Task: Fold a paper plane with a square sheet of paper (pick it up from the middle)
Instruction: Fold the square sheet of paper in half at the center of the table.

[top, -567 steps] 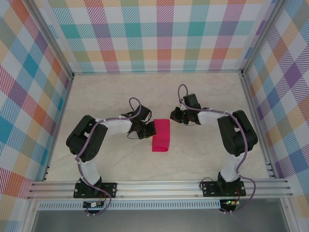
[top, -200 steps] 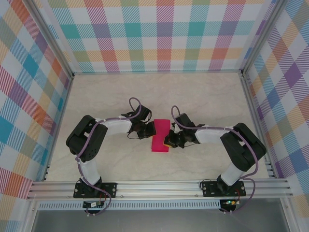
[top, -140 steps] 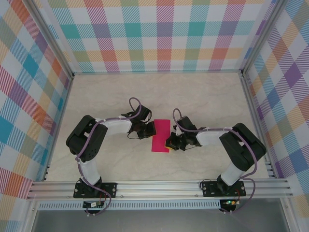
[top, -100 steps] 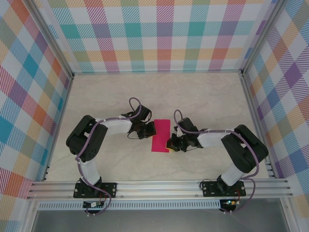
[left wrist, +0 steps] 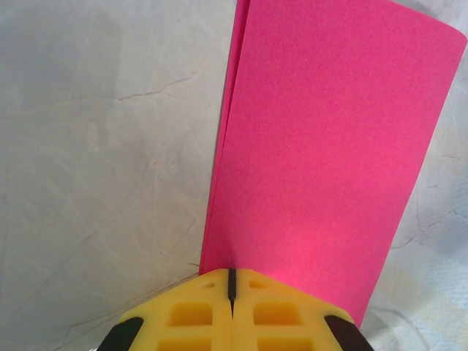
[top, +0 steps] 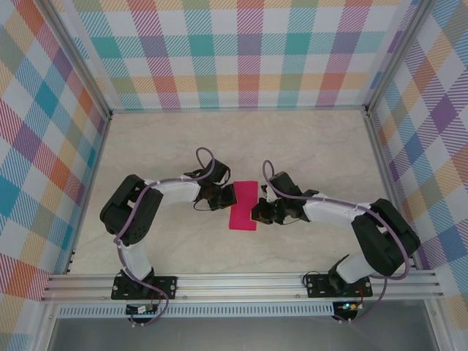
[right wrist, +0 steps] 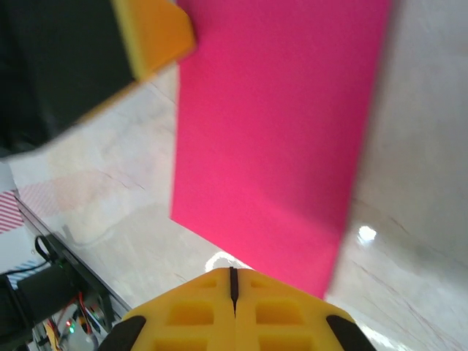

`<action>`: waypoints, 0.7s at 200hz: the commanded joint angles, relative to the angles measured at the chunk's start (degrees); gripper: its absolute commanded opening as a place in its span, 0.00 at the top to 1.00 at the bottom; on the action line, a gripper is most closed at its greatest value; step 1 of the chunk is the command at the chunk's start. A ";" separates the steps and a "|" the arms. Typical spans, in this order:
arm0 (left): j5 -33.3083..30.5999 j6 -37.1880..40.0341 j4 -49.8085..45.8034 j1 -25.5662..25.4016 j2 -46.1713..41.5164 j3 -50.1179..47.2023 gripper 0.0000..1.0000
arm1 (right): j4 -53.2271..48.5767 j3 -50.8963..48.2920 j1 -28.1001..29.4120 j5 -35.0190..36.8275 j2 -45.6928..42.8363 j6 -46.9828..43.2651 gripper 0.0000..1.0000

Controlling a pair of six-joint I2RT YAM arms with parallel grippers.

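The square sheet of paper point(top: 243, 206) is magenta-pink and lies folded in half as a long flat rectangle in the middle of the table. Its two layers show along the left edge in the left wrist view point(left wrist: 322, 146). My left gripper point(top: 229, 195) is shut, its yellow tip point(left wrist: 231, 275) resting on the paper's left long edge. My right gripper point(top: 256, 214) is shut too, its tip point(right wrist: 234, 273) at the paper's right edge near the front corner point(right wrist: 270, 139). No paper plane is in view.
The pale marble-patterned table point(top: 307, 146) is walled by checked panels at the back and both sides. An aluminium rail point(top: 241, 284) runs along the front edge. The left gripper's finger point(right wrist: 150, 33) shows at the top left of the right wrist view.
The right arm swung from behind the paper down to its right edge and slid toward the front. The puffed fold now lies flat. The left arm held still.
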 commanded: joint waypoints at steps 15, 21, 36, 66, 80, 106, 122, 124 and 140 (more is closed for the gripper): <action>-7.43 1.13 -10.70 -0.53 2.84 -2.15 1.00 | 3.44 3.64 0.41 -0.47 7.42 -1.26 0.96; -7.41 1.13 -10.67 -0.60 2.87 -2.01 1.00 | 3.97 3.39 0.50 -0.80 8.19 -1.24 0.96; -7.63 1.16 -10.79 -0.70 2.95 -1.86 1.00 | 4.46 2.50 0.77 -0.83 9.26 -1.31 0.96; -8.42 1.05 -11.22 -0.79 3.39 -1.34 1.00 | 5.36 -0.64 1.02 -1.23 10.31 -1.76 0.96; -8.93 0.93 -11.48 -0.79 3.63 -1.21 1.00 | 5.07 -2.10 1.05 -1.18 10.42 -2.27 0.97; -9.78 0.59 -11.92 -0.79 3.48 -1.25 1.00 | 5.06 -5.58 1.03 -1.99 9.10 -2.64 0.97; -10.49 0.57 -11.98 -0.76 3.49 -1.50 1.00 | 4.60 -7.79 1.02 -2.80 7.50 -3.32 0.97; -10.58 0.57 -12.04 -0.79 3.49 -1.55 1.00 | 4.42 -8.02 1.03 -2.84 7.32 -3.39 0.97; -10.84 0.67 -11.91 -0.79 3.38 -1.70 1.00 | 3.08 -9.50 1.11 -3.76 5.75 -4.59 0.97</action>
